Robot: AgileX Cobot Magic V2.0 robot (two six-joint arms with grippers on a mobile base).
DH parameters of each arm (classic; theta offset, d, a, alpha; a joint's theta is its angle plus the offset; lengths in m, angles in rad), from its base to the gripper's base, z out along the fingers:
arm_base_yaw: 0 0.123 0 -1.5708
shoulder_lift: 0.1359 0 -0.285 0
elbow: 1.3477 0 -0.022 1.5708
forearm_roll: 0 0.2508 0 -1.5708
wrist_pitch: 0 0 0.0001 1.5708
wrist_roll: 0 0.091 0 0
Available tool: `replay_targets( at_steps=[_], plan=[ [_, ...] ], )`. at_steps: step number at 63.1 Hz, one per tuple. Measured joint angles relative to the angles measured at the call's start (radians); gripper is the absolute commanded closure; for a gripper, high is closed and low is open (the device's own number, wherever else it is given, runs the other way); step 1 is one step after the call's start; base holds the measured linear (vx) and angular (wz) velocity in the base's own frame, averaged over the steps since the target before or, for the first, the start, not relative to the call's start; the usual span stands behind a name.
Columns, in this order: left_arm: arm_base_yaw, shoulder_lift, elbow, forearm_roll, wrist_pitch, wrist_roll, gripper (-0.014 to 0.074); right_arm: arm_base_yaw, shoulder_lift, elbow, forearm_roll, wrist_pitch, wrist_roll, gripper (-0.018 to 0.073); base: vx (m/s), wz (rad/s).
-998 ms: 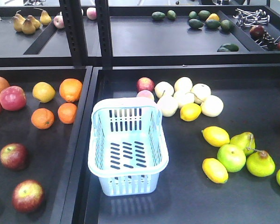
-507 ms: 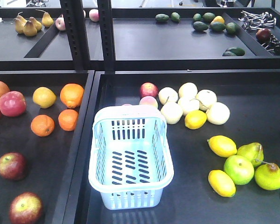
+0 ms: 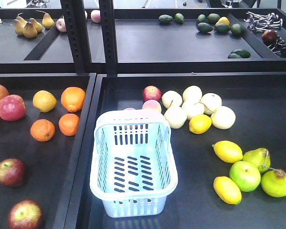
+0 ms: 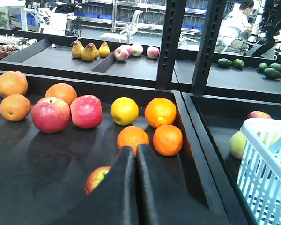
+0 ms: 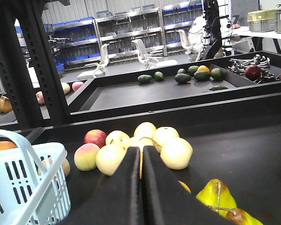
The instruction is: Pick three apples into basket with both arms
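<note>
Two dark red apples [image 3: 10, 172] [image 3: 25, 214] lie at the front of the left tray. The pale blue basket [image 3: 132, 116] stands empty at the left end of the right tray. Neither arm appears in the front view. In the left wrist view, my left gripper [image 4: 135, 149] is shut with nothing in it. It hovers above the left tray, and one finger half hides an apple [image 4: 96, 179]. In the right wrist view, my right gripper [image 5: 141, 150] is also shut and empty. It points at the pale fruit, with the basket [image 5: 23, 187] to its left.
Oranges [image 3: 69, 123], a yellow fruit and pinkish-red apples [image 3: 11, 107] fill the back of the left tray. Pale round fruit [image 3: 193, 107], lemons [image 3: 227, 151] and green pears [image 3: 275, 182] lie right of the basket. A raised divider [image 3: 88, 119] separates the trays, and black uprights [image 3: 109, 38] stand behind.
The whole scene has slid slightly down and to the right in the front view, so the viewpoint has shifted. No fruit or basket has moved on the trays.
</note>
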Motion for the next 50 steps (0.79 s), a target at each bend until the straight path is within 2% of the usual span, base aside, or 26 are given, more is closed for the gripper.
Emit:
replay_targets(
  at_steps=[35, 40, 47, 50],
  plan=[
    [0.0, 0.0, 0.0, -0.013, 0.0, -0.007, 0.0603, 0.0, 0.0, 0.0, 0.0, 0.0, 0.0, 0.0564, 0.0, 0.0],
    [0.0, 0.0, 0.001, -0.083, -0.011, -0.054, 0.0603, 0.0, 0.0, 0.0, 0.0, 0.0, 0.0, 0.0564, 0.0, 0.0],
    [0.0, 0.0, 0.001, -0.261, -0.045, -0.173, 0.0603, 0.0, 0.0, 0.0, 0.0, 0.0, 0.0, 0.0564, 0.0, 0.0],
    [0.0, 0.0, 0.001, -0.316, -0.054, -0.2, 0.0603, 0.0, 0.0, 0.0, 0.0, 0.0, 0.0, 0.0564, 0.0, 0.0]
  ],
)
